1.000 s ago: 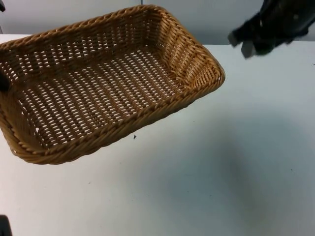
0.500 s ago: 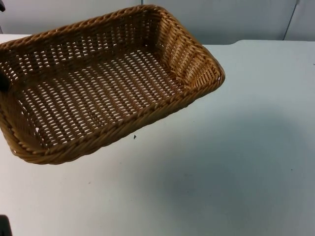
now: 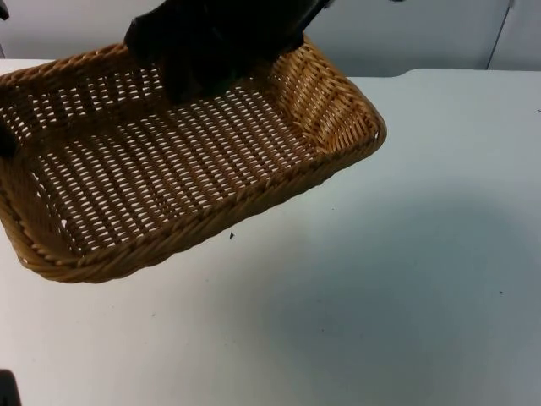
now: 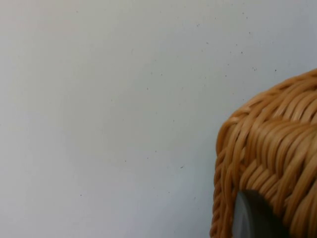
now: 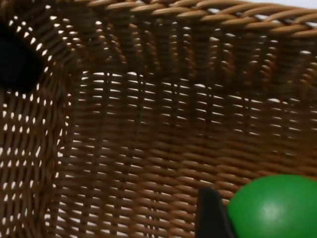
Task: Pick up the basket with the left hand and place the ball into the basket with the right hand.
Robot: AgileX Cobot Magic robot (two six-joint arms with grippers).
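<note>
Change: half a second ago the right arm was out of the top view; now the right gripper is reaching in over the far end of the basket, so EARLIER comparison matters; the basket itself is sitting at the same tilt and place as before.
Meaning for the task: the pick-up half looks done, since the basket is hanging above the white table; the drop seems to be the step now coming up.
Ball: the green ball is sitting against a black fingertip of the right gripper, over the woven floor inside the basket walls; the jaws are closing on it, by my reading.
Left gripper: it is holding the basket rim at the basket's left end; a grey fingertip is pressing on the wicker, jaws clamped on it.
What the views add: the right wrist view is showing the ball, which the arm is hiding from above; the left wrist view is showing the grip on the rim.
</note>
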